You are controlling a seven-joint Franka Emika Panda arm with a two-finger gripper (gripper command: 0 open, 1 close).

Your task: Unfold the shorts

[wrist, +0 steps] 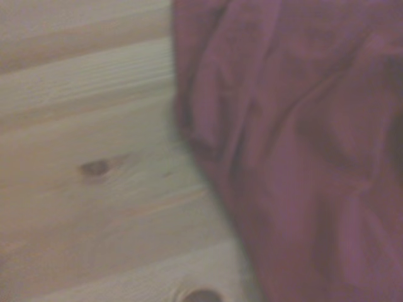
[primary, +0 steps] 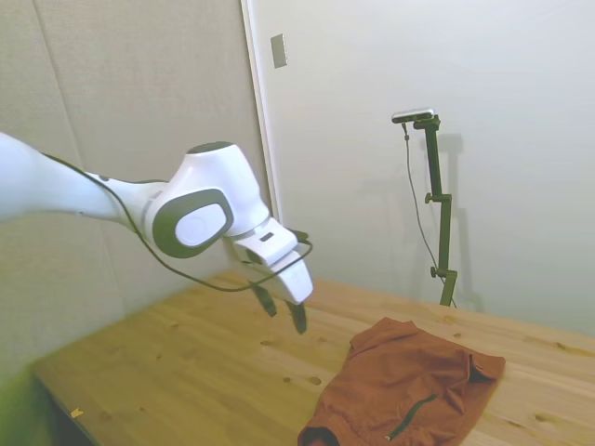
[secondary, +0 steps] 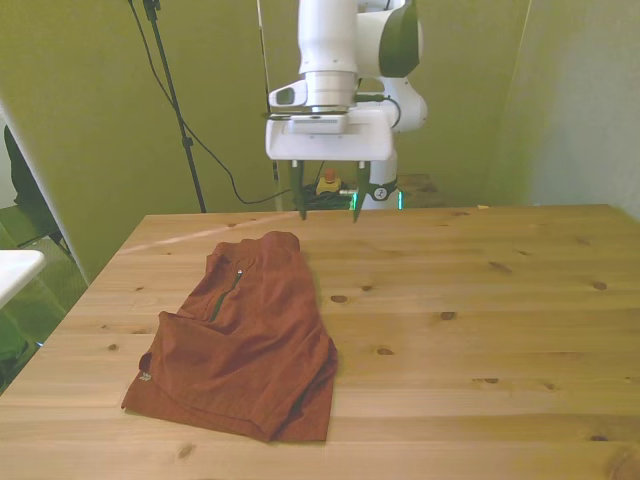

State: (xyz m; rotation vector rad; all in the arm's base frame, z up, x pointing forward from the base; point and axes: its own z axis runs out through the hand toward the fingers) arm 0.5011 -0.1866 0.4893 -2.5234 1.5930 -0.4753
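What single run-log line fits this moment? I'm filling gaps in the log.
phase: approach | gripper: open, in air, empty | rust-orange fabric shorts: folded, flat on wooden table, untouched | contact: none

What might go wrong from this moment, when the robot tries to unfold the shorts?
1. The tool hangs open above the far end of the shorts, near their edge; a descent here may pinch only wood or miss the cloth.
2. The shorts lie folded in layers, so the fingers may take both layers and drag the garment instead of opening it.
3. They lie near the table edge and could slide off.
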